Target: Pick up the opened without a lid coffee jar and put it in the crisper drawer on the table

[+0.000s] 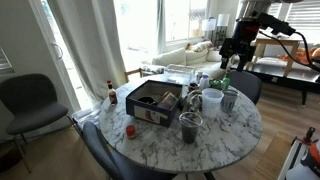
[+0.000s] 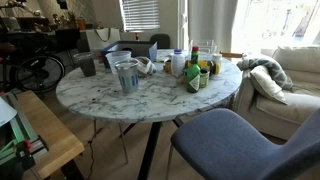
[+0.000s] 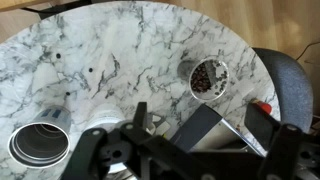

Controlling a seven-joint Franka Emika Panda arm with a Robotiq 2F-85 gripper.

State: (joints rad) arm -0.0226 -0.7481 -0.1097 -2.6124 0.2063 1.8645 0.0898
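Observation:
The open coffee jar (image 3: 207,78), lidless with dark coffee inside, stands on the marble table (image 3: 110,60). In an exterior view it is the dark jar (image 1: 190,126) near the table's front edge. The crisper drawer (image 1: 177,72), a shallow clear plastic bin, sits at the back of the table behind the dark box (image 1: 154,100). My gripper (image 1: 234,55) hangs high above the table's far right side, well away from the jar. In the wrist view the gripper (image 3: 205,120) is open and empty, with the marble table below it.
A white cup (image 1: 212,98) and a glass (image 1: 229,98) stand by the box. A round metal-rimmed container (image 3: 40,146) is near the gripper. Bottles cluster on the table (image 2: 195,70). A small red item (image 1: 130,130) lies near the front. Chairs (image 1: 25,100) surround the table.

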